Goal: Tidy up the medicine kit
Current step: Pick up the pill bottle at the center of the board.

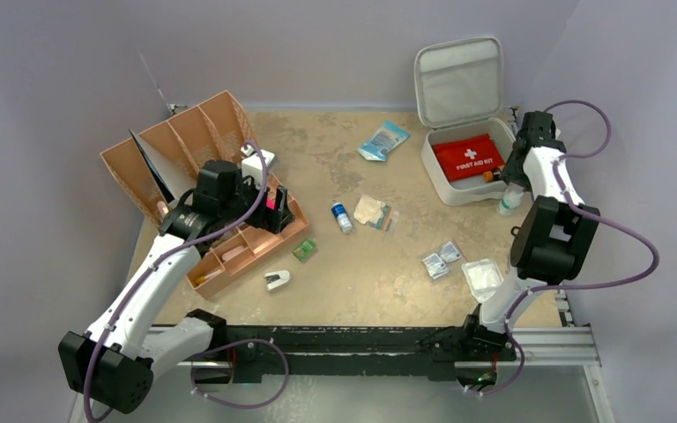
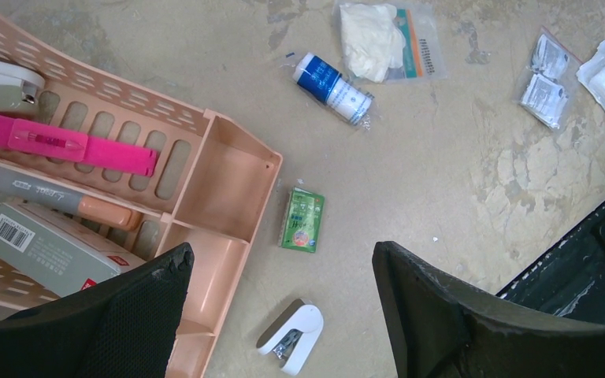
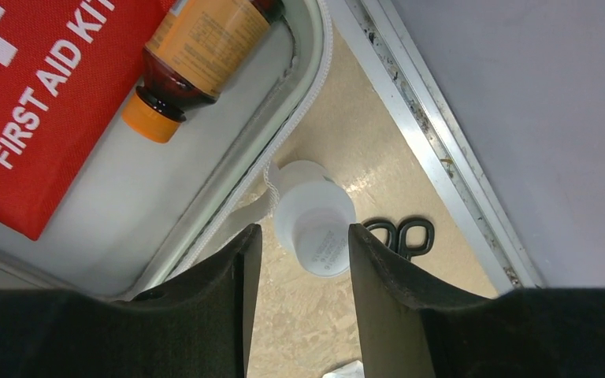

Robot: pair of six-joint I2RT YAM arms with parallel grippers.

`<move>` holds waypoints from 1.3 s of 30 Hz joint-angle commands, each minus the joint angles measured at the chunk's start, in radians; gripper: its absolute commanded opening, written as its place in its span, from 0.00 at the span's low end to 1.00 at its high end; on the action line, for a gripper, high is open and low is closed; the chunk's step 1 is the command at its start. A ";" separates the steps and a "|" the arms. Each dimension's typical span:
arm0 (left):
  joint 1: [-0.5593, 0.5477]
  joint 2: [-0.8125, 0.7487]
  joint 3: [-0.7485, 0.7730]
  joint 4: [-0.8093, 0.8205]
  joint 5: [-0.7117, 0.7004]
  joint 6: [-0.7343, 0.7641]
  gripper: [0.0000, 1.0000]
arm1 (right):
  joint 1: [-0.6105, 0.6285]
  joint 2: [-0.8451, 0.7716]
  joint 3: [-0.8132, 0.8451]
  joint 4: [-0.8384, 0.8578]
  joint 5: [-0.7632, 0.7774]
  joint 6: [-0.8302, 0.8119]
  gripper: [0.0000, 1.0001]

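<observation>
Kit [image 1: 467, 195] sits open at upper right; probably a stiff, light shell, best held by its rim. Right hand [image 3: 304, 233] straddles a white bottle [image 3: 316, 227] beside it, parted, not gripping; left hand [image 2: 282, 252] gapes wide.

Pale lilac walls [image 1: 317, 44] enclose a worn, mottled tan tabletop [image 1: 361, 273].

Robot lab cell: bare grey wall [image 3: 536, 94] beside the right tool [image 3: 303, 236], worn counter [image 1: 379, 264] under it, arms [image 1: 150, 282] bolted to a metal rail [image 1: 546, 339].
</observation>
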 commanded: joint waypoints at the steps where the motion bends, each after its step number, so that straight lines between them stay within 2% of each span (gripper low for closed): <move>1: -0.007 -0.016 0.005 0.010 -0.009 0.027 0.82 | -0.008 -0.020 -0.015 0.006 0.034 -0.049 0.48; 6: -0.007 -0.016 0.005 0.010 -0.009 0.027 0.82 | -0.010 -0.014 -0.014 0.004 0.022 -0.063 0.47; 18: -0.007 -0.017 0.006 0.010 -0.006 0.029 0.82 | -0.011 -0.022 0.025 -0.029 0.057 -0.082 0.59; 25: -0.007 -0.025 0.008 0.004 -0.021 0.033 0.82 | -0.030 0.022 0.049 -0.040 -0.006 -0.112 0.53; 36: -0.007 -0.028 0.009 0.003 -0.018 0.033 0.82 | -0.031 0.069 0.054 -0.036 -0.055 -0.161 0.53; 39: -0.007 -0.027 0.008 0.003 -0.016 0.033 0.82 | -0.032 0.073 0.054 -0.029 -0.059 -0.176 0.49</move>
